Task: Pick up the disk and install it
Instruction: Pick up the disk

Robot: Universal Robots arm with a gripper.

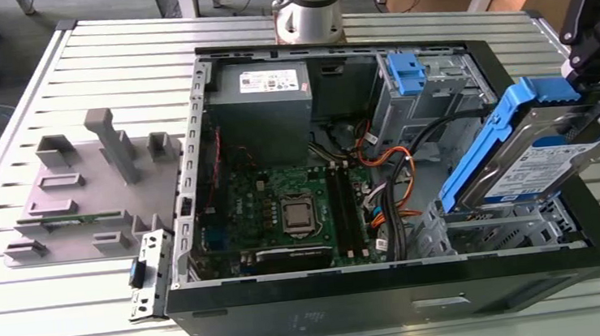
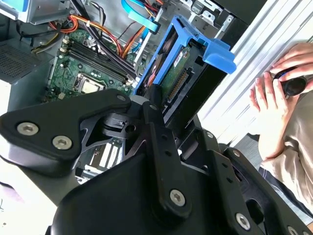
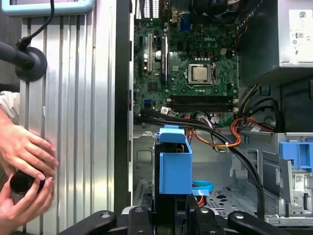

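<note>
The disk, a silver drive with a white-and-blue label in a blue plastic carrier, hangs tilted above the metal drive cage at the front of the open computer case, on the exterior view's right. My gripper is shut on the disk's upper end. In the second wrist view the black fingers clamp the disk edge-on, its connector side showing. The first wrist view shows the blue carrier end of the disk sticking out from the gripper over the case's open bay.
The case holds a motherboard, a grey power supply box, cable bundles and another blue carrier in the far bay. A grey fixture plate lies on the slotted table. A person's hands hold a black object beside the table.
</note>
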